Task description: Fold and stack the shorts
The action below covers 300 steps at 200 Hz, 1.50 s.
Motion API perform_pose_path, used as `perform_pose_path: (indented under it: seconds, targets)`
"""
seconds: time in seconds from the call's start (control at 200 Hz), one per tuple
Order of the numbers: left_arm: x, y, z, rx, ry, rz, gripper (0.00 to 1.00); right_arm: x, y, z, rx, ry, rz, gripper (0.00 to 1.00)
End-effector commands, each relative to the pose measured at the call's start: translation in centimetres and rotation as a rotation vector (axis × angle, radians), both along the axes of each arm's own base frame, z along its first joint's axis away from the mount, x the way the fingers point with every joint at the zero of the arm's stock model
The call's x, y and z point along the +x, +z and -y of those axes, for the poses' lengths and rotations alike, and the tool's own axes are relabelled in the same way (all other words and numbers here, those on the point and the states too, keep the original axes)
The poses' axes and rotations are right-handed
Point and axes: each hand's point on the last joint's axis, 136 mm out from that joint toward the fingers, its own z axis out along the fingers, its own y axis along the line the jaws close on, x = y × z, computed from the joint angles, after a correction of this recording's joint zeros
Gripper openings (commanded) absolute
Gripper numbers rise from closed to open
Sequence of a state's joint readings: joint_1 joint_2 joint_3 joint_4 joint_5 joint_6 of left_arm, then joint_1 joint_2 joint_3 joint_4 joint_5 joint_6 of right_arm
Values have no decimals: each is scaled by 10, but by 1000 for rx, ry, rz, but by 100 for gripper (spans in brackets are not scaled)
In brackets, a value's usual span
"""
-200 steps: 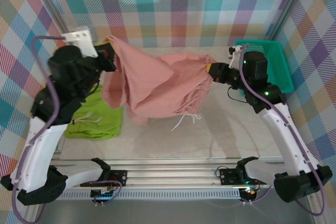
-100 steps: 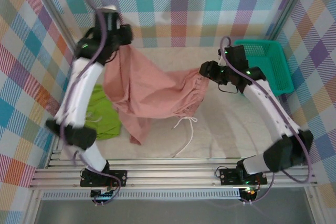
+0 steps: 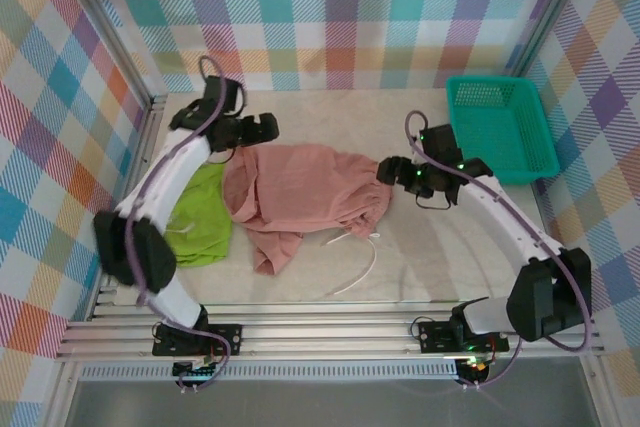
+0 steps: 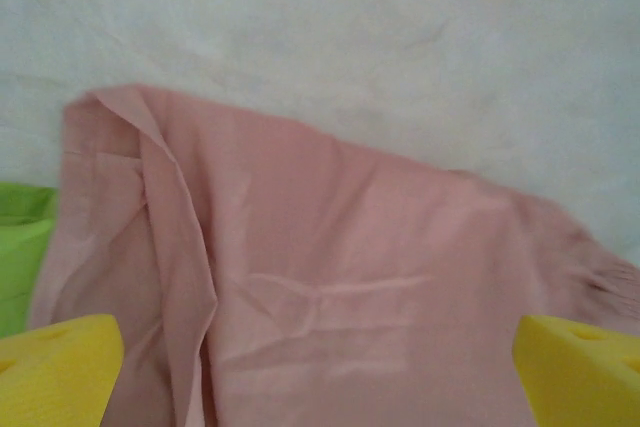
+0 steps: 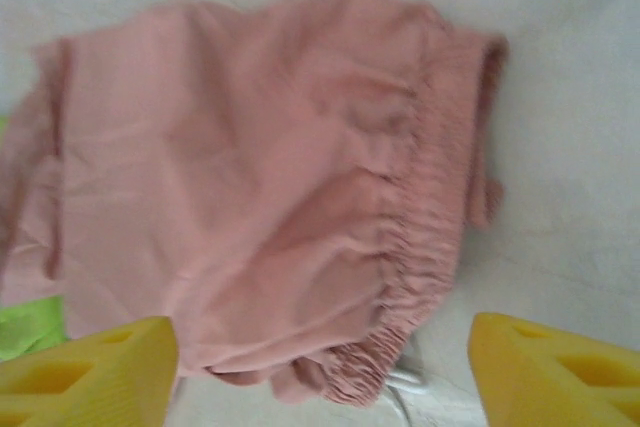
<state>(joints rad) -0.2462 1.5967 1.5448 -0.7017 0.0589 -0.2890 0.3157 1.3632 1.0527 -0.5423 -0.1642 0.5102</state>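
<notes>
Nearest the arm bases, the table lies bare on the right. A loop of white drawstring trails toward the near edge. Just beyond it the pink shorts lie crumpled left of centre, with one leg flopped nearward. They sit beside the green shorts, which are bunched at the left, and may overlap their edge.

Both pairs look light, limp and wrinkly. They will likely sag and fold over themselves when lifted, so a pinch at two corners should serve better than one grab in the middle. The gathered waistband on the right end is the thickest, firmest part and a good hold. The folded left hem offers the matching corner.

The right gripper hangs just off the waistband with its jaws spread and nothing between them, the cloth lying flat beneath. Further back, the left gripper hovers near the far left corner of the pink shorts, also wide apart and empty.

There is room for spreading to the right and centre. On the left the green pair and the frame post crowd things. The teal basket stands in the far right corner, well apart from the cloth.
</notes>
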Motion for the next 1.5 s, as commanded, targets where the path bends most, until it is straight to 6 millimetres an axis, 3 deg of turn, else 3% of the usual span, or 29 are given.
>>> perform_pose_path:
  seconds: [0.0, 0.085, 0.2, 0.39, 0.525, 0.715, 1.03, 1.2, 1.495]
  targets:
    - [-24, -14, -17, 12, 78, 18, 100, 5, -33, -5, 24, -10, -51, 69]
    - [-43, -41, -36, 68, 141, -16, 100, 8, -50, -16, 85, -15, -93, 65]
    - [-50, -74, -43, 109, 154, -64, 100, 13, -68, -25, 134, -22, -136, 62]
    - [-40, -119, -41, 128, 142, -150, 93, 12, -82, -26, 135, -32, -166, 62]
    - [-36, -140, -39, 136, 132, -195, 80, 9, -89, -27, 115, -32, -179, 60]
    - [-46, -149, -29, 93, 108, -221, 59, 1, -103, -28, 115, -35, -213, 56]
    - [-86, -146, -31, 101, 110, -237, 59, -13, -103, -37, 122, -14, -216, 54]
    - [-99, -146, -25, 51, 97, -226, 55, -10, -105, -36, 119, -26, -206, 49]
    - [-102, -169, -25, 91, 83, -281, 26, -7, -103, -38, 139, -40, -201, 29]
